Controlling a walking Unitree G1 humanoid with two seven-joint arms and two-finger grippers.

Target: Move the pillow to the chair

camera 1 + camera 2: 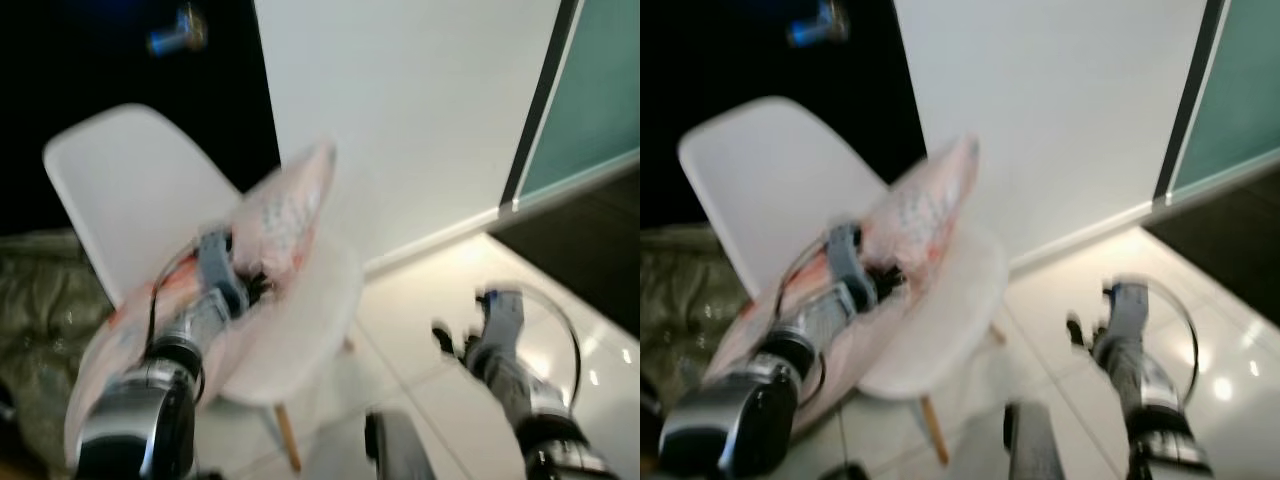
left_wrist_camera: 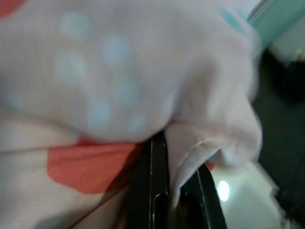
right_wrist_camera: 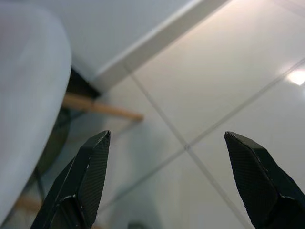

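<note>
Pillow (image 1: 285, 215): pink, printed with pale blue and red patches, lying over the seat of the white chair (image 1: 130, 185) with its long axis running from the front corner of the seat nearest you up toward the far side edge, upper end tipped up beside the backrest. Left pincer (image 2: 175, 191): clenched on a fold of the pillow's fabric, as your left wrist view shows cloth pinched between the two black fingers (image 2: 153, 176); in the head views it sits at the middle of the pillow, directly above the seat. Right pincer (image 3: 176, 167): released, jaws wide apart, hanging over the glossy tiled floor (image 3: 224, 81) well to the right of the chair, with one wooden chair leg (image 3: 102, 109) ahead of it. Relation to note: the pillow is at your left pincer, not ahead of it, and the seat lies directly beneath, so your left arm is the nearer and the working one. Judgement: the pillow looks as good as delivered; what remains for you is probably to let go and draw the left arm back without dragging the cloth off the seat. Head views are blurred, so the pillow's exact edge contact with the backrest cannot be told.
</note>
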